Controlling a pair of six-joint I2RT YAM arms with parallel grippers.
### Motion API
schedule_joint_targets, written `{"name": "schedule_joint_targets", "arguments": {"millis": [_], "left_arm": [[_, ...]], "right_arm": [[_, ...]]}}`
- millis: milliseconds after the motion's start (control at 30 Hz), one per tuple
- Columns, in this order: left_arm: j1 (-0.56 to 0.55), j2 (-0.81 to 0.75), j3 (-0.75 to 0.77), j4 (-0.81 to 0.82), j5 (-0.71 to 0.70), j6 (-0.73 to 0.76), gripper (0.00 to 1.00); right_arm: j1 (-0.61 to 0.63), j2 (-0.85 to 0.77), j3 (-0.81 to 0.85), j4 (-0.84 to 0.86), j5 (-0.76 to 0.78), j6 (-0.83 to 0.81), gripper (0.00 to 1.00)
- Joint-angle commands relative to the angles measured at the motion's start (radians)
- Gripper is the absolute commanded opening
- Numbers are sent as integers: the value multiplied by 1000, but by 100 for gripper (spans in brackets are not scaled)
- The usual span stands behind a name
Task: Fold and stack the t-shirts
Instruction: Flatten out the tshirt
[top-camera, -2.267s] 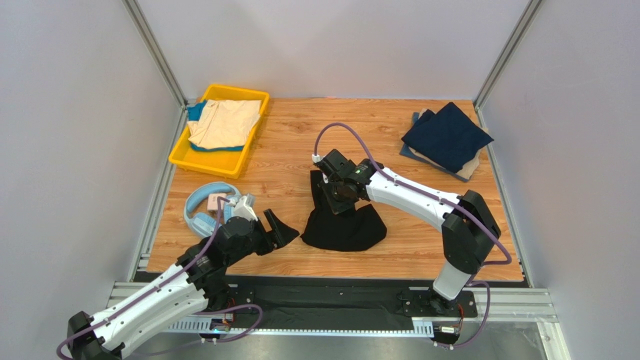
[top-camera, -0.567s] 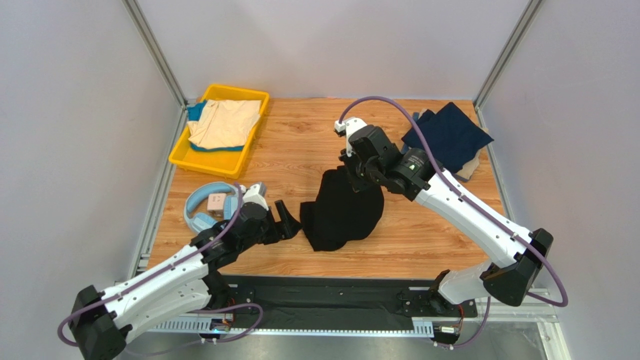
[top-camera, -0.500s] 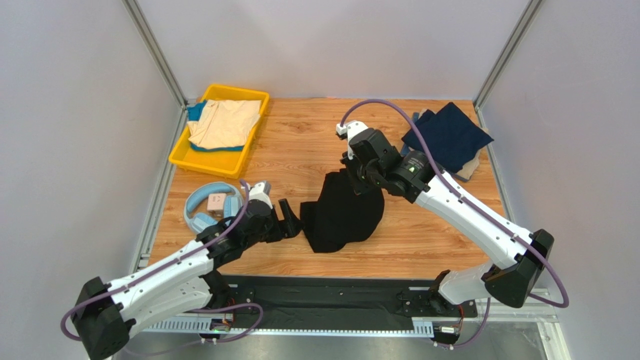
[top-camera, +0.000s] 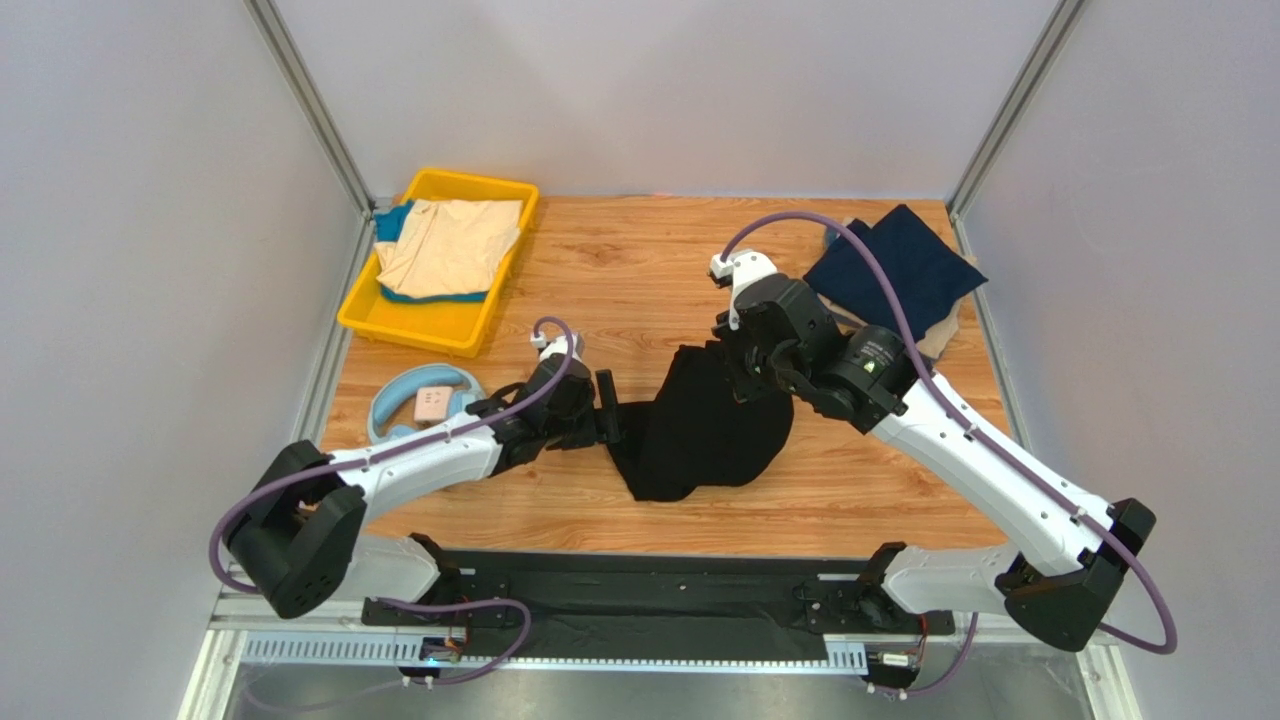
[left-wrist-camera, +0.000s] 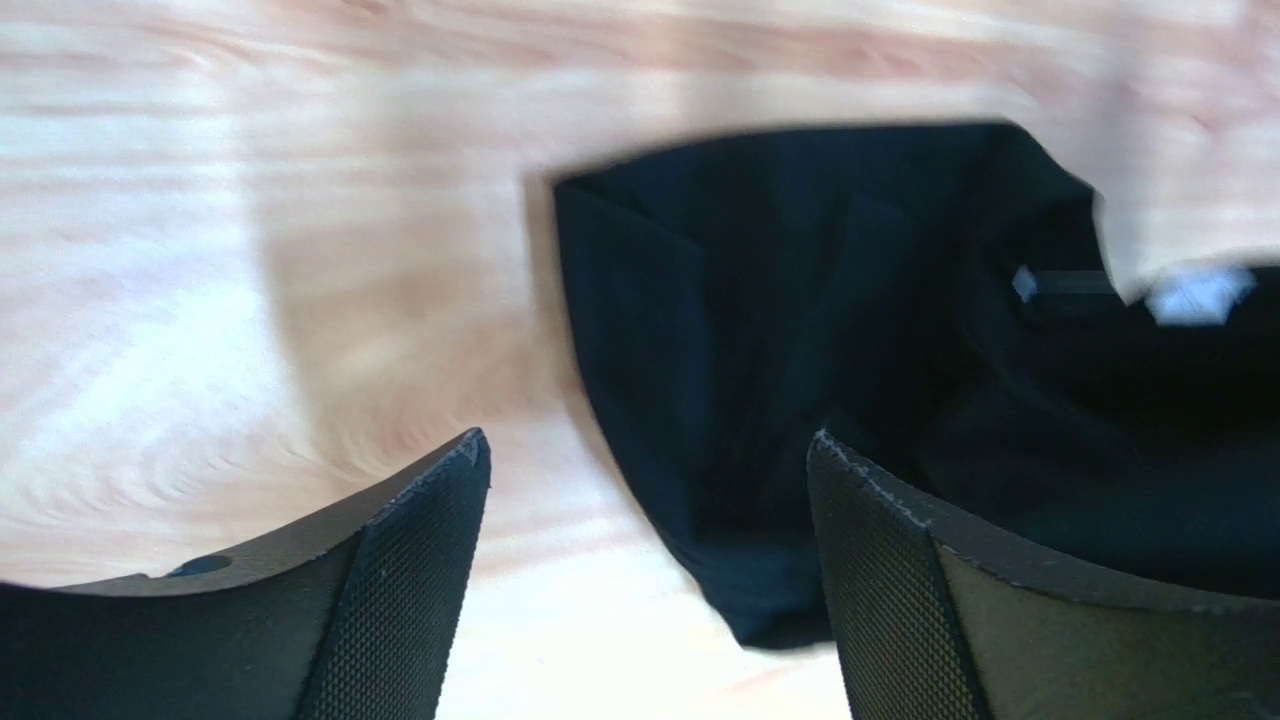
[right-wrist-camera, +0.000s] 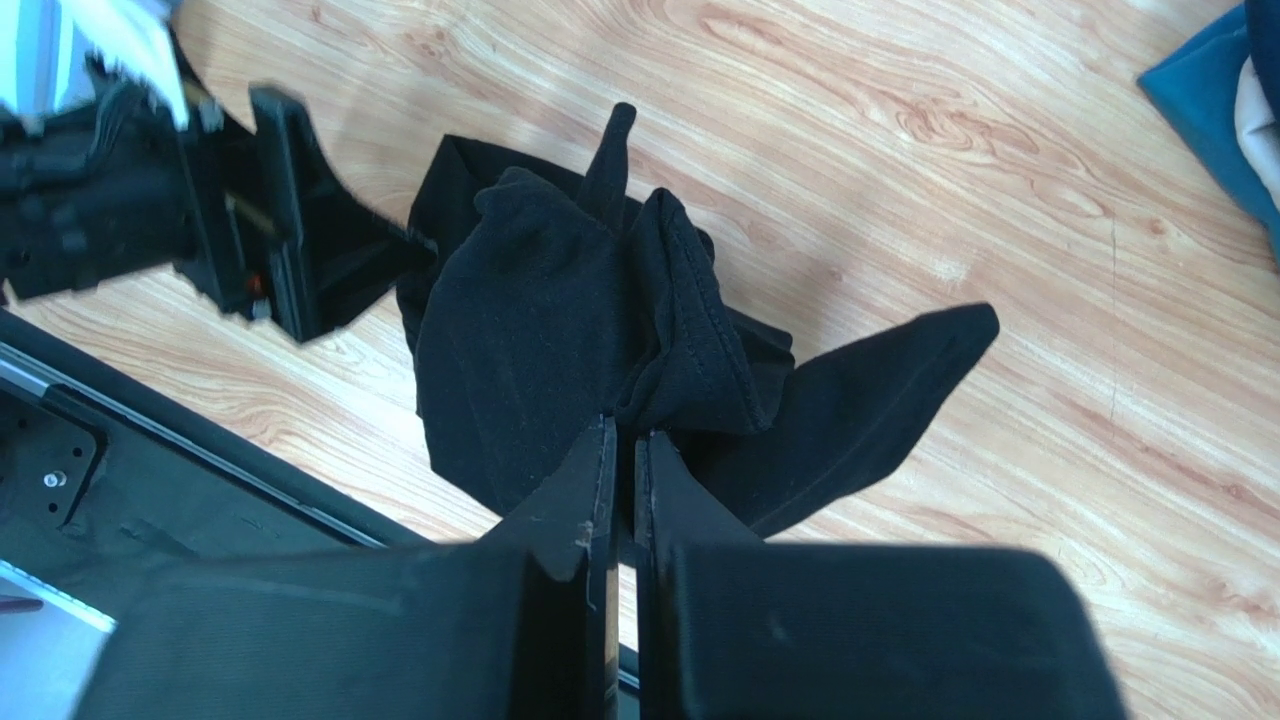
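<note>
The black t-shirt (top-camera: 706, 435) hangs bunched from my right gripper (top-camera: 747, 365), which is shut on a gathered fold of it above the table; its lower part drapes on the wood. The right wrist view shows the jaws pinched on the cloth (right-wrist-camera: 601, 330). My left gripper (top-camera: 616, 416) is open and empty, right at the shirt's left edge. In the left wrist view, a corner of the black cloth (left-wrist-camera: 781, 435) lies between and just ahead of the fingers (left-wrist-camera: 421, 555). A folded navy shirt (top-camera: 896, 273) lies on a beige one at the back right.
A yellow tray (top-camera: 394, 320) at the back left holds a cream shirt (top-camera: 448, 245) over blue cloth. Light-blue headphones (top-camera: 403, 408) lie on the table's left side, beside my left arm. The table's near edge has a black rail (top-camera: 646, 578).
My right gripper has lifted the black shirt and carried it up and to the right. My left arm has reached right across the table to the shirt's left edge, jaws open.
</note>
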Motion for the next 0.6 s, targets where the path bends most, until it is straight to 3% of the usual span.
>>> {"name": "schedule_joint_targets", "arguments": {"millis": [0,367,533,567], "left_arm": [[35,88,105,-29,3,37,82],[52,329,242,-100,107,79,74],[51,386,238,-135,104,65,70],[51,394,233,-131,105,66,54]], "right_arm": [[-5,-42,-8,17,20,19,0],[-8,-35,-17,39,-18,38,0],[-6,-47,-25,39,-3,36,0],[-6,-48,-25,39,-1,36,0]]}}
